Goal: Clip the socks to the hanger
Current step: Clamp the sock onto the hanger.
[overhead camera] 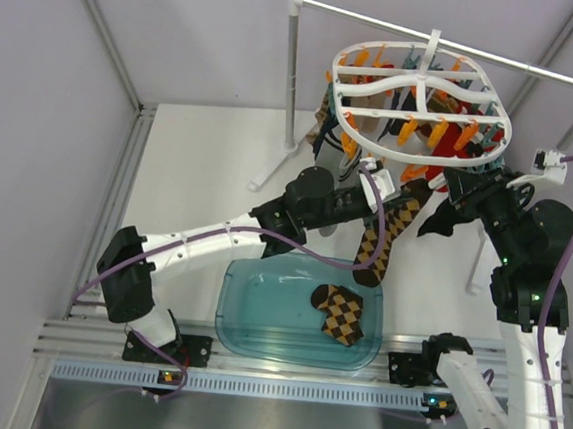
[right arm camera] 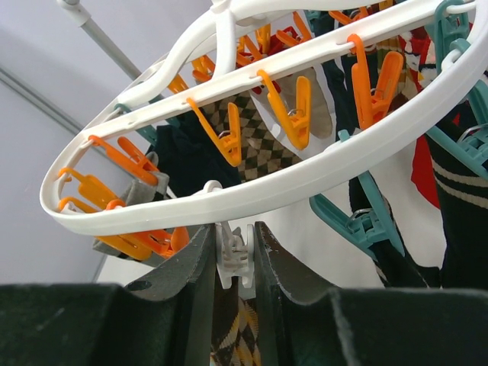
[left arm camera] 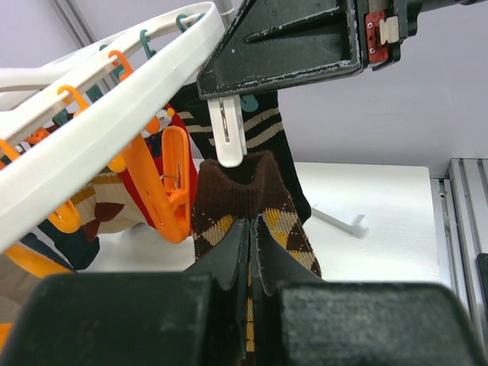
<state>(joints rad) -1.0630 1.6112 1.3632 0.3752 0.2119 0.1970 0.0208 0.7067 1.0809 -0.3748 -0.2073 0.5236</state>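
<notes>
The white oval hanger [overhead camera: 418, 86] hangs from a rod, with orange and teal clips and several other socks. My left gripper [left arm camera: 252, 223] is shut on a brown-and-mustard check sock [overhead camera: 383, 235] and holds its dark cuff [left arm camera: 240, 179] up at the tip of a white clip [left arm camera: 229, 133]. My right gripper [right arm camera: 235, 232] is shut on that white clip [right arm camera: 235, 255], squeezing it just under the hanger rim [right arm camera: 252, 194]. The second check sock [overhead camera: 340, 315] lies in the blue tray [overhead camera: 247, 317].
A white rod-and-pole rack [overhead camera: 290, 84] carries the hanger at the back. An orange clip [left arm camera: 174, 183] hangs just left of the held sock's cuff. A teal clip [right arm camera: 358, 217] hangs right of my right gripper.
</notes>
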